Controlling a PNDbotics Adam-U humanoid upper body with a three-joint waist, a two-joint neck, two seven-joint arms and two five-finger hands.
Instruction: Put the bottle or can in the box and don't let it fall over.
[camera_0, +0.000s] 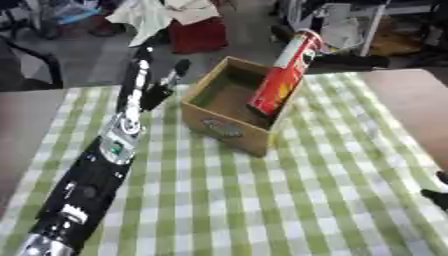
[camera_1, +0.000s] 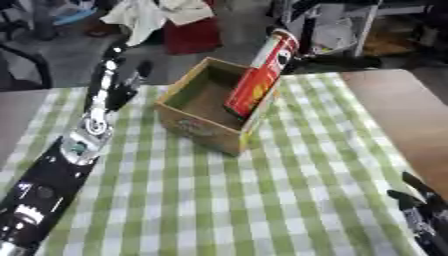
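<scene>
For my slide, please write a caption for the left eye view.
Tall red cylindrical can leaning inside the open wooden box, left hand open beside it.

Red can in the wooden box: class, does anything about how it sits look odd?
Yes. The red can stands inside the wooden box but tilts, leaning against the box's right wall with its top sticking out above the rim. Neither hand touches it; the left hand is open beside the box.

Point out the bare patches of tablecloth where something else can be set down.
Free: near the front edge, between left arm and right hand. Right of the box, cloth is bare too. Crowded: inside the box, where the red can leans.
</scene>
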